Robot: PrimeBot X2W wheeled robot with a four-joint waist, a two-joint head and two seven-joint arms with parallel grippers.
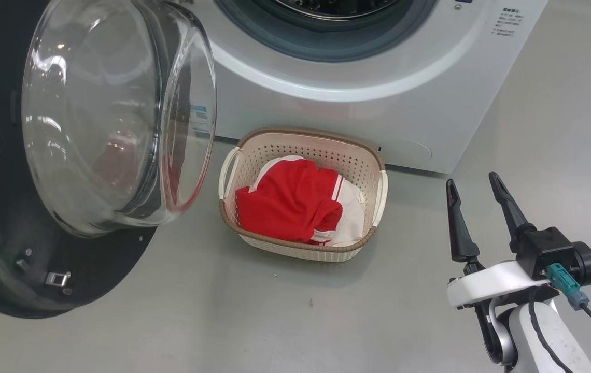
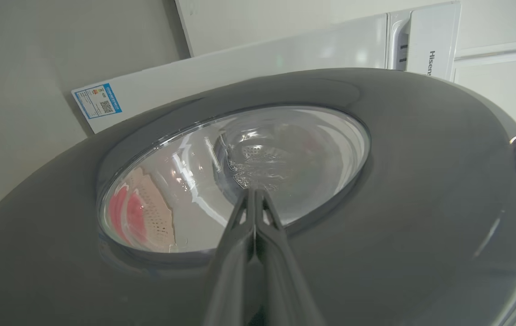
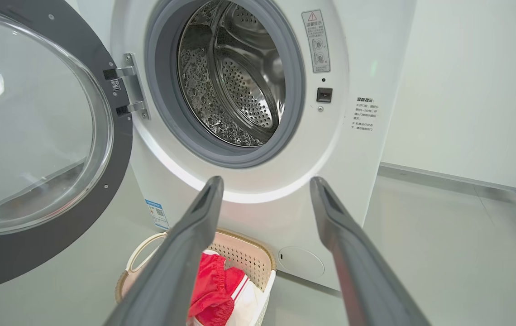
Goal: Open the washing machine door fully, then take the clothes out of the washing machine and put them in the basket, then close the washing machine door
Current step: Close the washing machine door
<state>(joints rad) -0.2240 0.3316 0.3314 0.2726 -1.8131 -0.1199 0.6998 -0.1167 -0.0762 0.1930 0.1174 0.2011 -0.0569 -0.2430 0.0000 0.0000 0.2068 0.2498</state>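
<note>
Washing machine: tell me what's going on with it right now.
The washing machine has its door swung open to the left, and the drum looks empty. The red clothes lie in the basket on the floor in front of the machine. The left gripper is shut, pointing at the door's outer face, apparently ready to push it closed; contact is unclear. The right gripper hangs open and empty, right of the basket.

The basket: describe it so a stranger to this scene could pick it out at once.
Start at the big white washing machine with its round door swung open. On the grey floor right in front of it sits the basket. It is small, cream and perforated, with a brown braided rim and white handles, and it holds red and white clothes.
</note>
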